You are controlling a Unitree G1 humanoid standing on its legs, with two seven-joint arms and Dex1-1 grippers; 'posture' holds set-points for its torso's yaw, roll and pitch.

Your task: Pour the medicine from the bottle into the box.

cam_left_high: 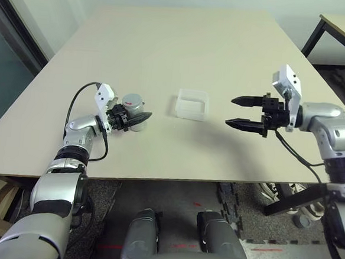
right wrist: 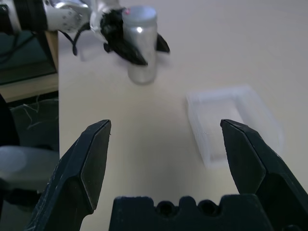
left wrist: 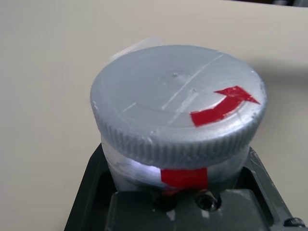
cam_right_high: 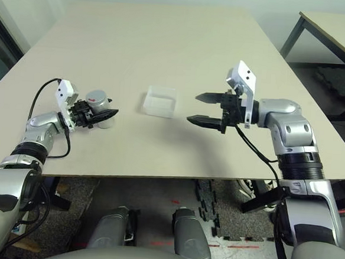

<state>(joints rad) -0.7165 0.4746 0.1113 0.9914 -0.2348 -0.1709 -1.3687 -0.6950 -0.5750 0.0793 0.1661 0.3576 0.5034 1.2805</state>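
No words, numbers or brand names can be read anywhere. The only sign is a red curved arrow (left wrist: 224,103) on the grey cap of the bottle (left wrist: 178,115). A small red patch (left wrist: 184,177) sits on the bottle's side under the cap, but it carries no readable letters.

Left gripper (cam_left_high: 132,118) fingers cover most of the bottle (cam_left_high: 133,107) body from the head cam, so label is barely readable. In the left wrist cam the bottle base is hidden behind the cap, fingers cut off at frame edge. Nothing inside the box (cam_left_high: 192,103), it's translucent/small.
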